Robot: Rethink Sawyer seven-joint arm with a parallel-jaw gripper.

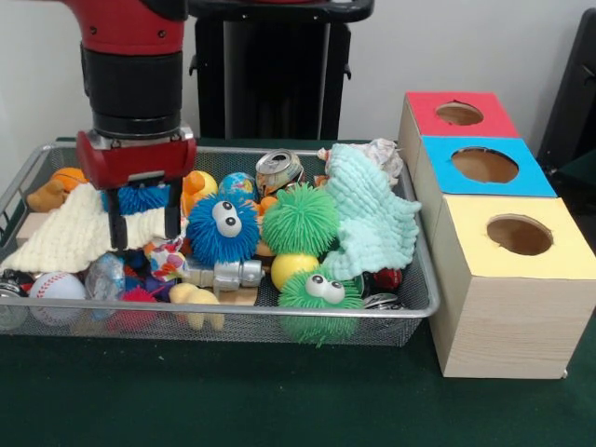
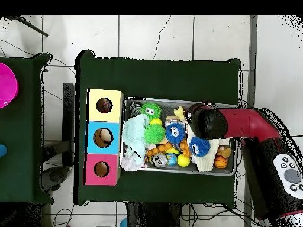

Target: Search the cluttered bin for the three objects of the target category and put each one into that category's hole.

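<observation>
The wire-mesh bin point(image 1: 244, 314) is full of toys; it also shows in the overhead view point(image 2: 177, 101). My gripper point(image 1: 144, 226) hangs open over the bin's left part, with its fingers point(image 1: 116, 223) down at the edge of the cream cloth point(image 1: 65, 237). A polka-dot wrapper point(image 1: 166, 255) lies just below and right of the fingertips. A see-through crinkly piece point(image 1: 104, 276) lies at the front left. A whitish crumpled wrapper point(image 1: 377, 151) sits at the back right behind the mint cloth point(image 1: 374, 216). The yellow box's hole point(image 1: 519, 235) is empty; it also shows from overhead point(image 2: 105, 105).
The blue-faced box's hole point(image 1: 484, 165) and the red-faced box's hole point(image 1: 458, 114) stand behind the yellow one. Blue spiky balls point(image 1: 223, 228), green spiky balls point(image 1: 300, 219), a can point(image 1: 279, 169) and a baseball point(image 1: 58, 286) crowd the bin. The arm point(image 2: 208, 123) covers the gripper from overhead.
</observation>
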